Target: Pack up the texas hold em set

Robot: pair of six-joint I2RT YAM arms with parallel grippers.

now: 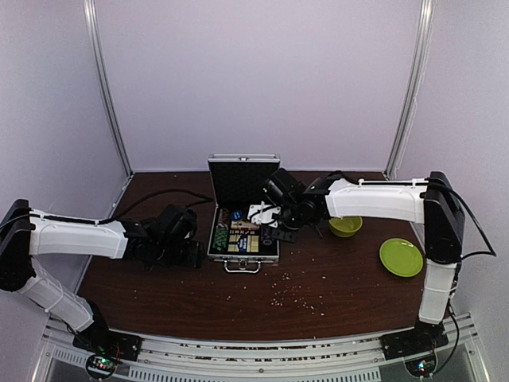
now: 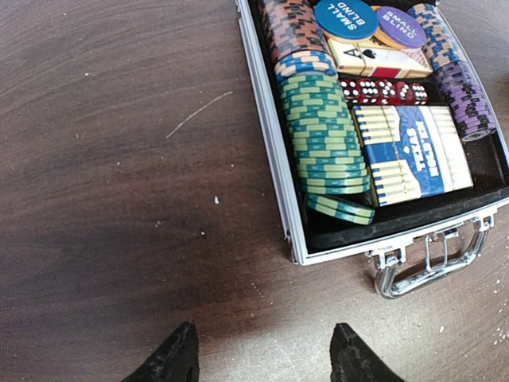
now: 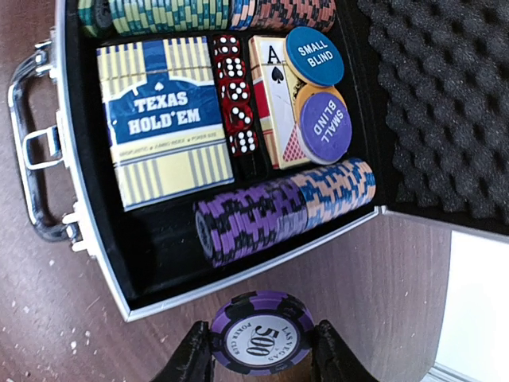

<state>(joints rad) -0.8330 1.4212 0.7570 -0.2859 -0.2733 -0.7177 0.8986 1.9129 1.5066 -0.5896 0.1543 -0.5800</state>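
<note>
The right claw (image 3: 261, 354), clamped on a purple chip (image 3: 261, 338) just outside the rim of the open case (image 3: 151, 263), may drop it beside the case if it releases short of the purple row (image 3: 246, 223), while the left claw (image 2: 262, 358) gapes empty left of the case over the speckled dark-wood counter (image 3: 48, 318), pale walls (image 1: 254, 79) behind.

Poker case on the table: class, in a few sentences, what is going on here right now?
The right hand is shut on a purple 500 chip, held just outside the rim of the open silver case, close to the purple chip row. The left hand hangs open over the table beside the case, holding nothing. The card box and red dice already lie inside, and the lid stands up.
</note>
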